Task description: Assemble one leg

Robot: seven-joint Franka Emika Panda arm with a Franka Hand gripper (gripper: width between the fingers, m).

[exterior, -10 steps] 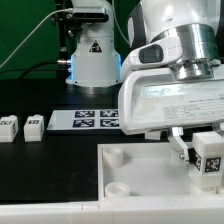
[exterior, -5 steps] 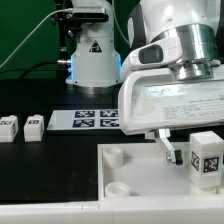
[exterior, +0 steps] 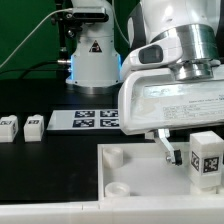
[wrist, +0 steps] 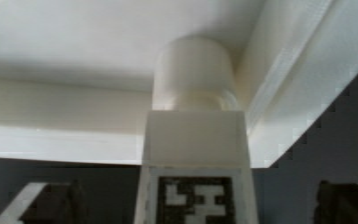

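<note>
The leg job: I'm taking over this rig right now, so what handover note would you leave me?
Hand open, fingers either side of the small white plastic tagged leg, not gripping it.
That leg stands upright at a corner of the large white square tray-like piece.
Two spare legs lie on the table, exterior view's left.
Left: check seating, which I cannot judge; lift clear.

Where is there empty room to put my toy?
The black table is bare in front of the two loose legs, beside the white tray. The tray's middle is bare. It's crowded around the standing leg under the gripper.
</note>
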